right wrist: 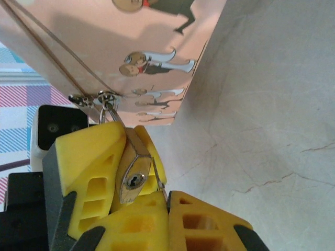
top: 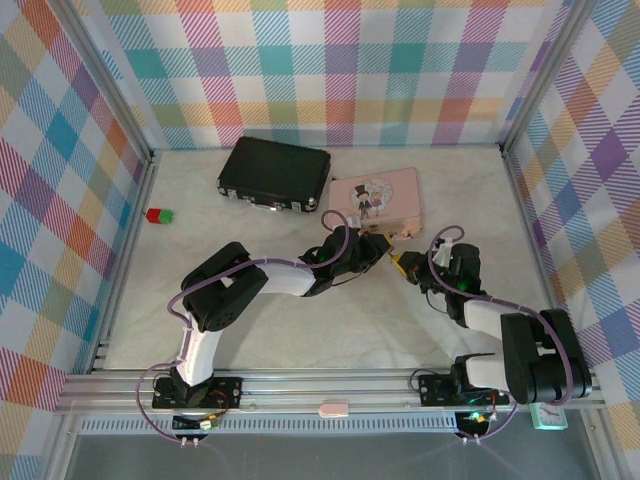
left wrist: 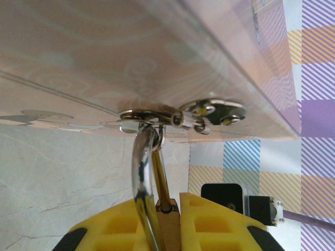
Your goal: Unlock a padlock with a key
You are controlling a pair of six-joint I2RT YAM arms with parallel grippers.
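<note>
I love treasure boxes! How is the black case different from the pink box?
The black case is plain and dark; the pink box has cartoon people on its lid. The black case lies farther back on the left; the pink box lies nearer, on the right. The pink box has the padlock hooked through its clasp; I can't make out one on the black case. Both lie flat and closed.

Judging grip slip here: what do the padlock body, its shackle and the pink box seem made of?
The padlock body looks like brass: golden metallic sheen, silvery keyhole face. The shackle looks like polished steel, mirror-bright. The pink box is smooth and printed, faintly glossy; tin or coated card, I cannot tell.
</note>
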